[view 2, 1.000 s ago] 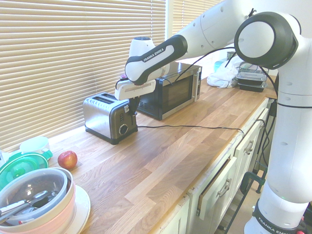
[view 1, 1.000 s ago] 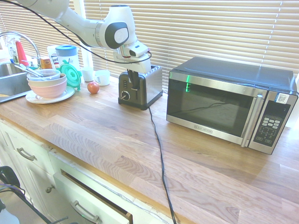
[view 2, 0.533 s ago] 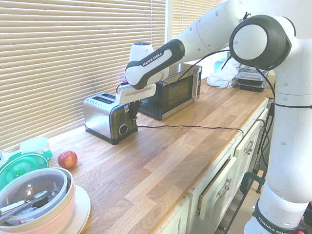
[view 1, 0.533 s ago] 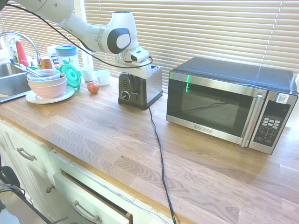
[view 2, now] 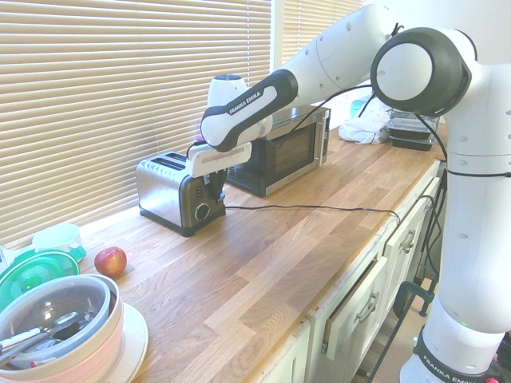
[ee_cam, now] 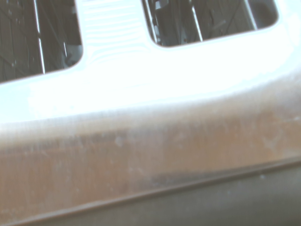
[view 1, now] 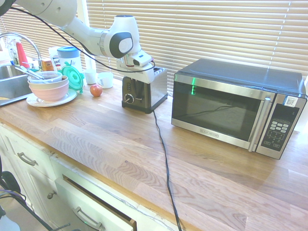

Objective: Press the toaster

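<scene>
Toaster: brushed steel sides, black ends, round dial low on front. Stands on counter, just beside microwave, near blinds. Gripper at its front end, closed up, nothing seen held; contact with lever cannot be told. Wrist view: two slots with thin wires inside, pale glare on top metal. Second exterior view alone: white plastic bag beyond microwave. First exterior view alone: sink, microwave keypad.
</scene>
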